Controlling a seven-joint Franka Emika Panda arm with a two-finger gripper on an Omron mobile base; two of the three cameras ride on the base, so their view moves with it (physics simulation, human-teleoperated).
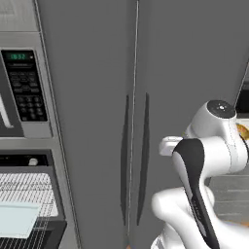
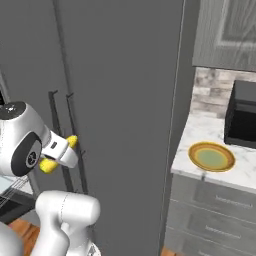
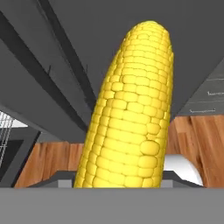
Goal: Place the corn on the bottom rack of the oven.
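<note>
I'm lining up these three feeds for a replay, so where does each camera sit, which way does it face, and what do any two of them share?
Left base view: behind the arm on its left, facing the tall grey doors, with the microwave and the open oven at left; the white arm rises lower right.
Right base view: behind on the right, facing the same doors and the counter with the green plate; the arm rises lower left, the gripper carrying the corn.
Hand view: on the hand, looking along the corn at the doors and wood floor.
Both base views share the doors and arm.

The corn (image 2: 50, 162) is mostly hidden behind the white hand in the right base view, its base runs off at 6 o'clock in the hand view, and the oven (image 1: 29, 204) is cut at 9 o'clock.
</note>
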